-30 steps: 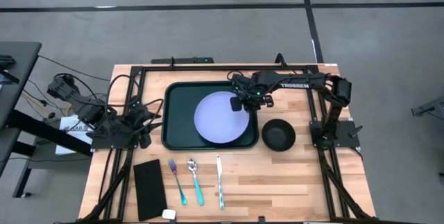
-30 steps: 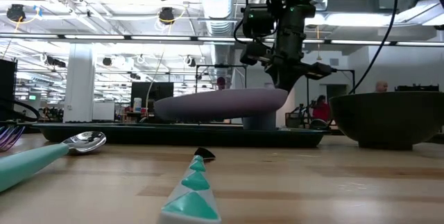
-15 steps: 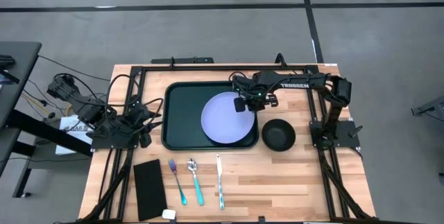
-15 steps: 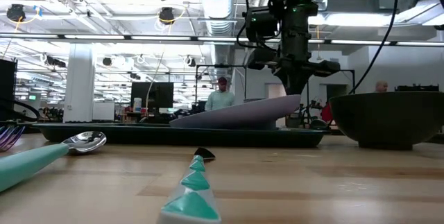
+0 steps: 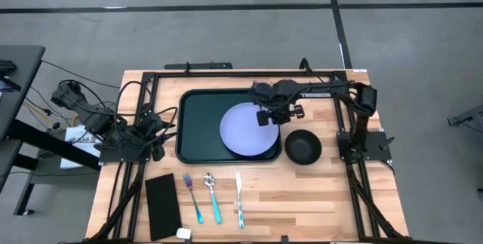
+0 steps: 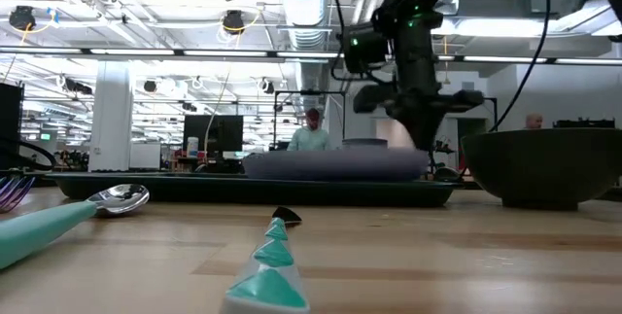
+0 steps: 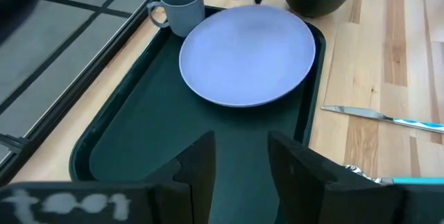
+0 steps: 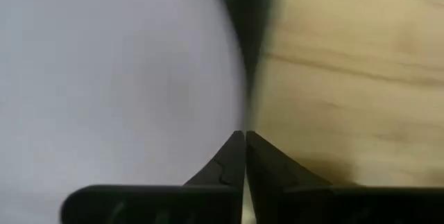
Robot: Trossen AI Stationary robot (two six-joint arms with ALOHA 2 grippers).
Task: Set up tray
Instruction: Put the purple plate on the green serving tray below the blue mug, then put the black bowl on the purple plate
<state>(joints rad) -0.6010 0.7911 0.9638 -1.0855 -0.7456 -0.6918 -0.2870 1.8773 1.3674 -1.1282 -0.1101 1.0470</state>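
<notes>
The dark green tray [image 5: 198, 127] lies at the table's far middle. A lavender plate [image 5: 245, 131] lies level in the tray's right half, also seen in the low view [image 6: 330, 164] and the left wrist view [image 7: 246, 54]. My right gripper [image 5: 272, 117] points down at the plate's right rim, shut on it. A grey mug [image 7: 182, 7] stands in the tray's far right corner, under the right arm. My left gripper [image 7: 241, 168] hangs open left of the tray, nothing between its fingers. My right gripper pinches the plate's rim [image 8: 225, 113] on the side toward the table's right edge, between its two fingers, which nearly meet. The fingers [image 6: 425, 149] come from above, pointing down. The plate lies level, resting in the tray.
A black bowl [image 5: 303, 147] stands on the wood just right of the tray. Near the front edge lie a black napkin [image 5: 162, 206], a fork [image 5: 192, 197], a spoon [image 5: 213, 197] and a knife [image 5: 239, 197]. People show in the room beyond.
My right gripper has sunk and gone a little toward the table's right edge with the plate. The plate hung clear of the tray, then touched down with its left edge while its right side stayed raised. It now lies level in the tray.
</notes>
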